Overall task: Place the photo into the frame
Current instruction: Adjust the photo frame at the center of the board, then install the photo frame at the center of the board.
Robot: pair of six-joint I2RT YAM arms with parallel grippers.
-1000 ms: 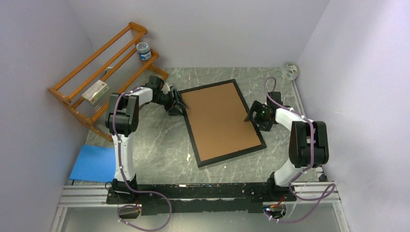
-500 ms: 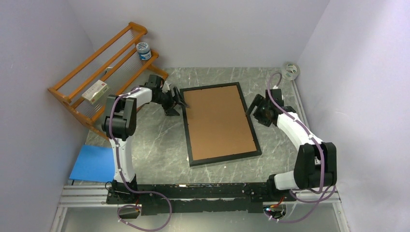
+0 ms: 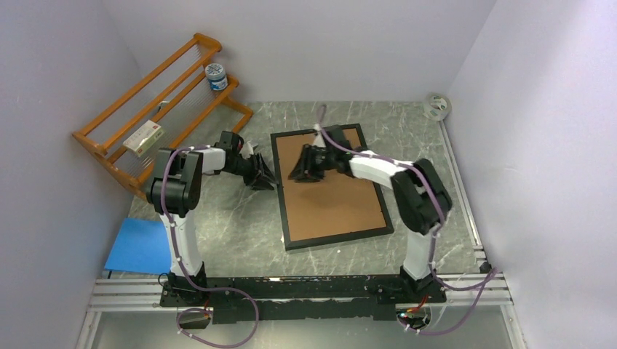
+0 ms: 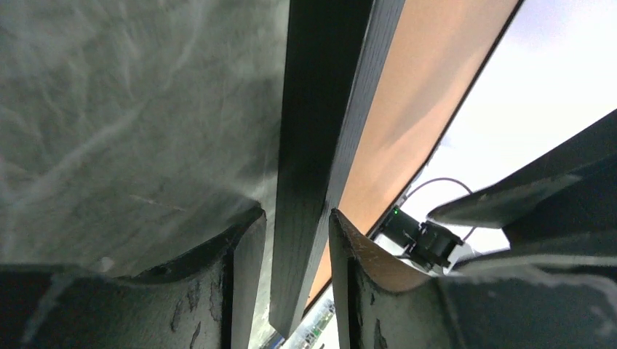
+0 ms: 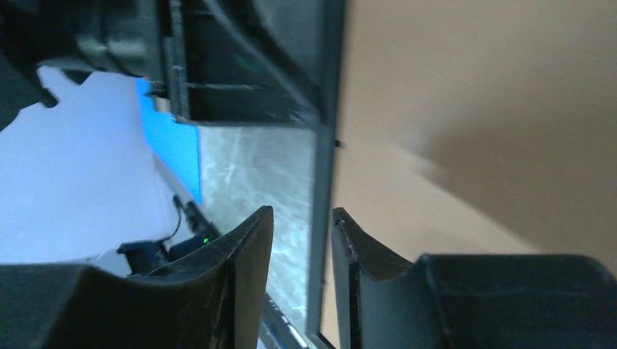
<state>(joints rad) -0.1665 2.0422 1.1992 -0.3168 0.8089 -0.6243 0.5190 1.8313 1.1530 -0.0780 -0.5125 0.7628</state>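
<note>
The black frame [image 3: 335, 236] lies flat on the table with a brown backing board [image 3: 342, 200] filling it. The photo is hidden. My left gripper [image 3: 268, 177] sits low at the frame's left rail. In the left wrist view that rail [image 4: 320, 109] runs between the fingers of the left gripper [image 4: 297, 218], almost filling the gap, with a thin sliver left on the table side. My right gripper [image 3: 297, 169] reaches over the board's upper left. The right gripper [image 5: 302, 214] is partly open and holds nothing. The frame's edge [image 5: 324, 182] and the board [image 5: 473, 145] lie beyond it.
An orange wooden rack [image 3: 145, 120] stands at the back left with a jar [image 3: 215, 75] and a small box [image 3: 143, 137] on it. A blue sheet [image 3: 142, 243] lies at the near left. A tape roll [image 3: 436, 107] sits in the back right corner.
The frame turned squarer to the table's edge, then stayed. My right arm swung from the frame's right side across to its upper left. Both grippers' jaws have narrowed.
</note>
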